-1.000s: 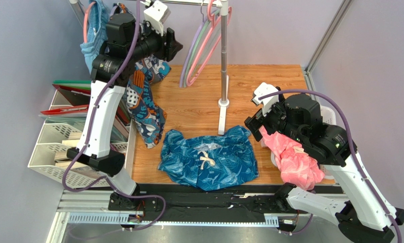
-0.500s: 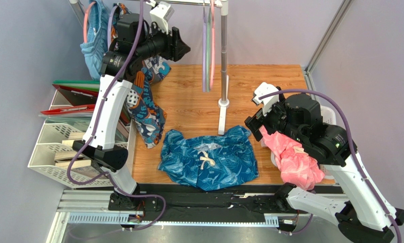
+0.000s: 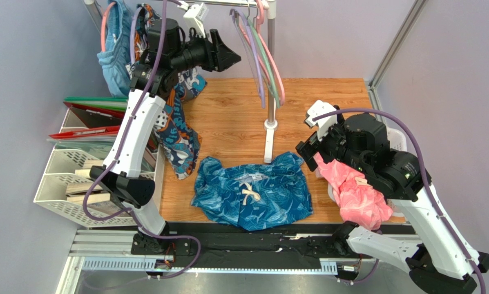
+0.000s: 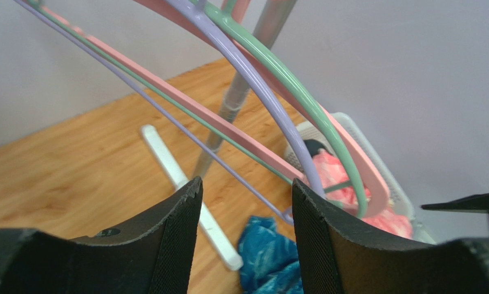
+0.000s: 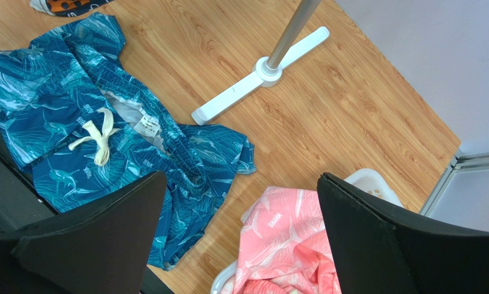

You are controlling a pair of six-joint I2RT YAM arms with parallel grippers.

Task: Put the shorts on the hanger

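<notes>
The dark teal leaf-print shorts lie flat on the wooden table near its front edge, white drawstring up. They also show in the right wrist view. The lavender hanger hangs on the top rail with two other hangers, just left of the pole. In the left wrist view its purple arm crosses just beyond my fingers. My left gripper is raised near the rail, open and empty, just left of the hangers. My right gripper is open and empty above the shorts' right edge.
A mint-green hanger and a pink hanger hang beside the lavender one. The stand's pole rises mid-table. A pink garment sits in a white basket at right. A navy cartoon-print garment and light blue shorts hang at left, above white racks.
My left gripper has moved right along the rail toward the hangers. The three hangers have swung from left of the pole toward it. The right arm has not moved.
</notes>
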